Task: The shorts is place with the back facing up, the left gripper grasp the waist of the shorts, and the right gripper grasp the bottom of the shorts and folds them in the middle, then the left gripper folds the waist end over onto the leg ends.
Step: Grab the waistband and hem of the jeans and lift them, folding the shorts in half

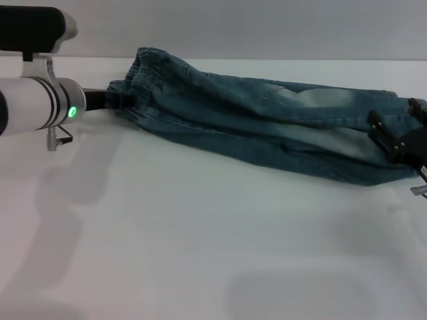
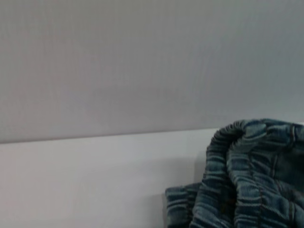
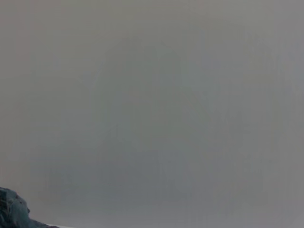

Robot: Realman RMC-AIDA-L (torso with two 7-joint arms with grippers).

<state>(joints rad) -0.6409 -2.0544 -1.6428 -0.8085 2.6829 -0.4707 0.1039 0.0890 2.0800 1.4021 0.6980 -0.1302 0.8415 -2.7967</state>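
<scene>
The shorts (image 1: 267,127) are already folded lengthwise, the waist (image 1: 137,87) is met by the left gripper (image 1: 110,100), jaws hidden, and the last fold is left.

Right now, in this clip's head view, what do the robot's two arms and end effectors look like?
The left arm is a thick white cylinder with silver ring seams, a glowing green indicator light, a black upper segment and a small metal fitting hanging underneath. Its end effector is dark, at the shorts. The right end effector is black and blocky, with angular brackets.
</scene>
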